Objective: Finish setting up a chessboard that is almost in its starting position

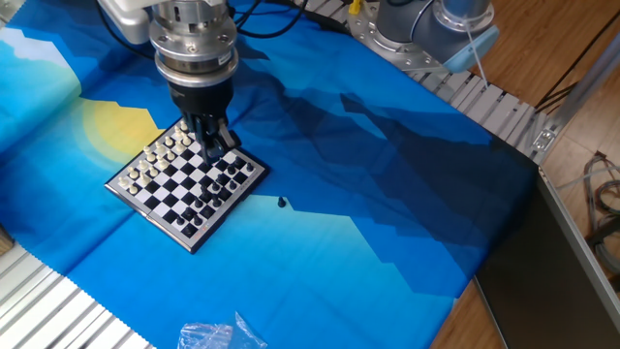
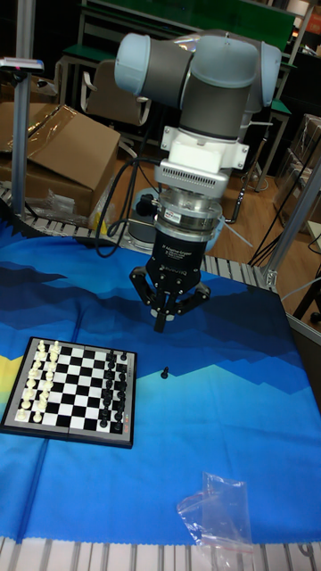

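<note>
A: Arm pose?
B: Grey UR5 arm w/ light-blue joint caps point(image 2: 214, 67) comes in from above, silver wrist flange point(image 1: 197, 44) vertical, pointing straight down.
A: Gripper?
B: Black two-finger gripper point(image 2: 161, 323) point(image 1: 220, 141) hangs downward, linkages splayed, fingertips pinched together. Nothing visible between them.

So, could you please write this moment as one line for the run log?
pincer: shut, empty, raised above cloth | chessboard: nearly set | black piece: on blue cloth, beside board | plastic bag: near front edge
</note>
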You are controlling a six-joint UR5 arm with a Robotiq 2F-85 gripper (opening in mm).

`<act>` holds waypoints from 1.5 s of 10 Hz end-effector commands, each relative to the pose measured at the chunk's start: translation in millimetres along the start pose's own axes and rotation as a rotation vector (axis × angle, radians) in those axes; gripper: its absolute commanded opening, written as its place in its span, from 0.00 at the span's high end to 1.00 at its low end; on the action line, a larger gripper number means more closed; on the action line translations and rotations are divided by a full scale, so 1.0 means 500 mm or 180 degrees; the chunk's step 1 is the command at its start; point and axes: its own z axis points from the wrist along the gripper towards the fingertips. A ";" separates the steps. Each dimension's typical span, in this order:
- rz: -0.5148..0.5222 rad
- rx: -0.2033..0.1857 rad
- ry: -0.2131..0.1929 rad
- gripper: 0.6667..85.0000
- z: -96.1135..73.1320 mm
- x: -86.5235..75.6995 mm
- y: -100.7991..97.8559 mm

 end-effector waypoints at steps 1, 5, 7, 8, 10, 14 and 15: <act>0.0047 -0.0095 -0.0023 1.00 -0.005 -0.010 0.007; 0.0006 -0.0085 -0.0021 1.00 -0.005 -0.010 0.007; -0.0035 -0.0044 -0.0016 1.00 -0.006 -0.010 0.003; -0.0066 0.0003 -0.0007 1.00 -0.006 -0.011 -0.001; -0.0124 0.0072 0.0012 1.00 -0.009 -0.011 -0.005; -0.0190 0.0130 0.0025 1.00 -0.011 -0.012 -0.008; -0.0212 0.0150 0.0026 1.00 -0.012 -0.013 -0.010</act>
